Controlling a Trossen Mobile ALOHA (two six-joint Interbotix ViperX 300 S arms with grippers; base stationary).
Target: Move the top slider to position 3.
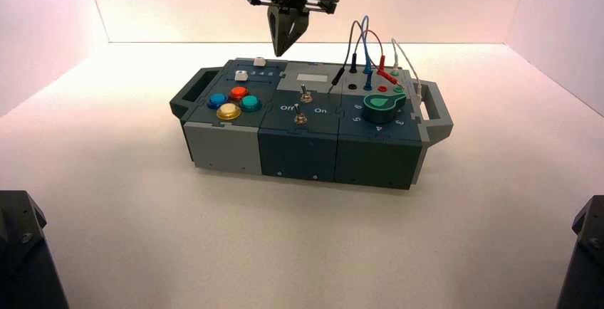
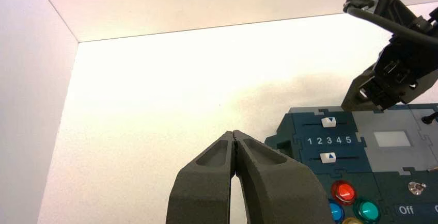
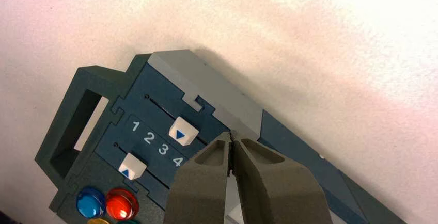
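White tabletop (image 1: 142, 216); right tool (image 1: 286, 35), closed, above top slider (image 1: 260, 61).

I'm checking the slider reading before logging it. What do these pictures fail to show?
Right wrist view: the right gripper covers the scale past digit 4, beside the top slider.
High view: scale digits too small; left gripper outside the frame.
Left wrist view: yellow button cut by the bottom edge.

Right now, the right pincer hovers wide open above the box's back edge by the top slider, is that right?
Not quite: the right wrist view shows the right pincer shut, fingertips together. It does hover above the box's back edge by the top slider. The left pincer waits aside.
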